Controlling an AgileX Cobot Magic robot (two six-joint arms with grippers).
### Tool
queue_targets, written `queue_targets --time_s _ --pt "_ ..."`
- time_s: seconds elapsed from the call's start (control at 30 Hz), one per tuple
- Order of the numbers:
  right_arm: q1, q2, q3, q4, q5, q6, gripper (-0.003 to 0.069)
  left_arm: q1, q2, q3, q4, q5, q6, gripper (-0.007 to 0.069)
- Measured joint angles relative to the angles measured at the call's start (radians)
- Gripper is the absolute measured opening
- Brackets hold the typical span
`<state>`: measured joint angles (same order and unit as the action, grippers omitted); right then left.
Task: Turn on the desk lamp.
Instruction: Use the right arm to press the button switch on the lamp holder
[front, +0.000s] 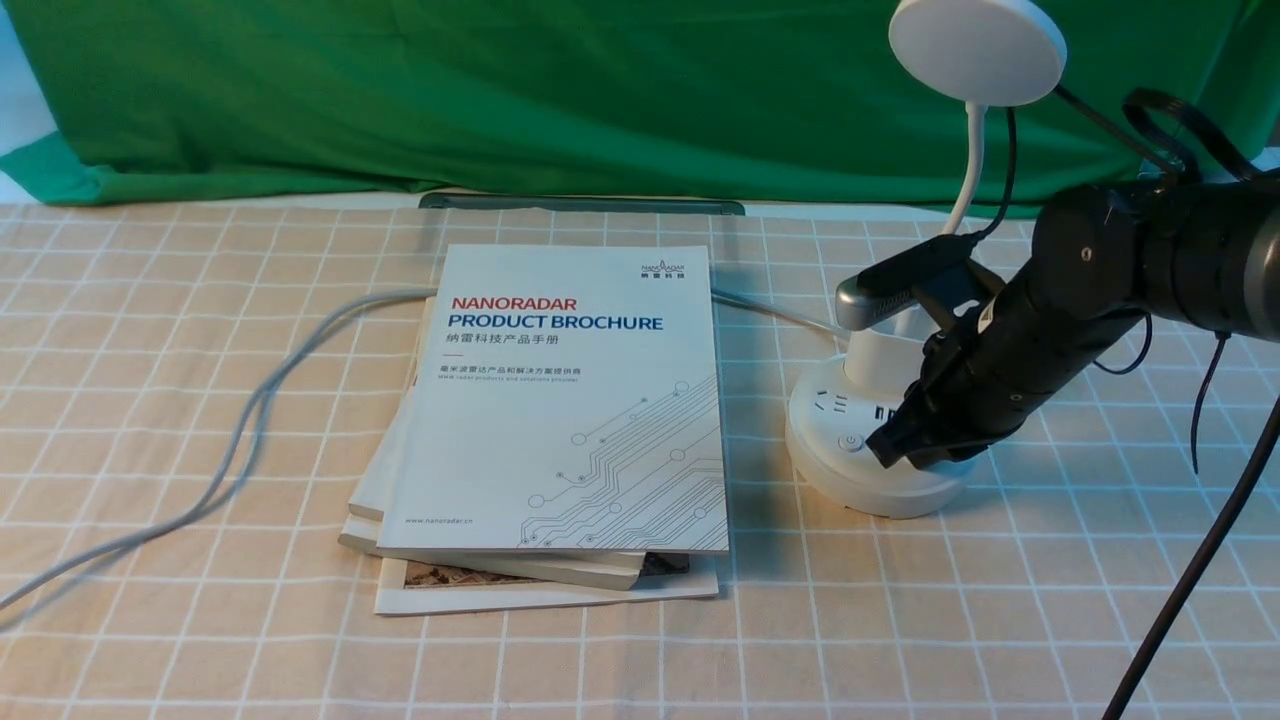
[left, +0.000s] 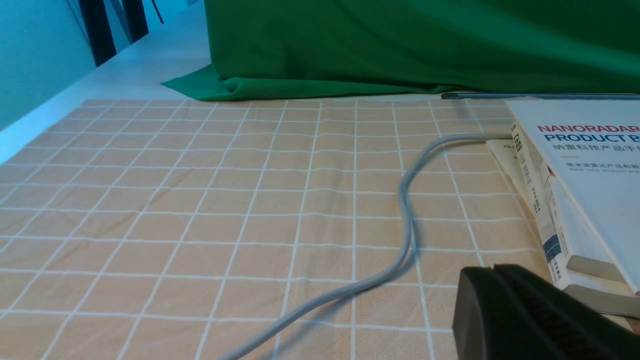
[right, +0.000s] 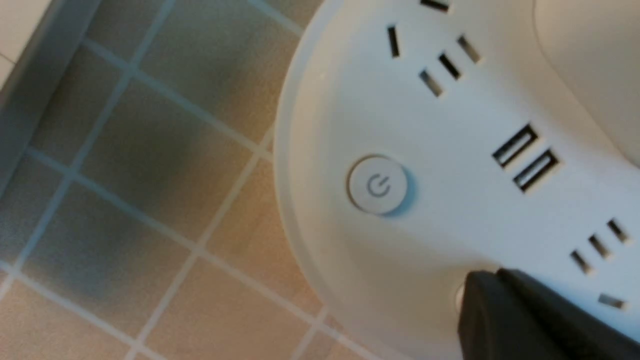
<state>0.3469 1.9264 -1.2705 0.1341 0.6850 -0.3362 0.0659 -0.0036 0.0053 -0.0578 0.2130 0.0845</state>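
The desk lamp (front: 846, 488) is standing on the checked tablecloth (front: 200, 640), its disc head (front: 977, 50) arching high above its round base (right: 450, 150). The right gripper (front: 886, 447) is angling down onto that base with its fingers pressed together into one blunt tip, probably so that it can act like a fingertip on a small switch.

In the front view the tip seems to be sitting just beside the power button (front: 851, 441). The right wrist view is showing more. That button is lying bare and untouched, while the tip is covering most of a second button (right: 458, 298), only a pale edge of it peeking out. I cannot tell whether the tip is pressing. The head's light-giving face is turned away, so no view is showing whether it is lit.

The left gripper (left: 492, 276) is appearing only in its own wrist view. It is closed and hovering low, well apart from the base, left of the brochure stack (front: 565, 410) and near the grey cable (left: 407, 220). It is probably parked there out of the way.
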Motion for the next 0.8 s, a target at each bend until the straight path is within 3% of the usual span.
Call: queue_targets --time_s 0.8 --pt "0.001 -0.026 0.003 0.011 0.014 0.043 0.0037 0.0 0.0 0.0 0.0 0.0 0.0 0.0021"
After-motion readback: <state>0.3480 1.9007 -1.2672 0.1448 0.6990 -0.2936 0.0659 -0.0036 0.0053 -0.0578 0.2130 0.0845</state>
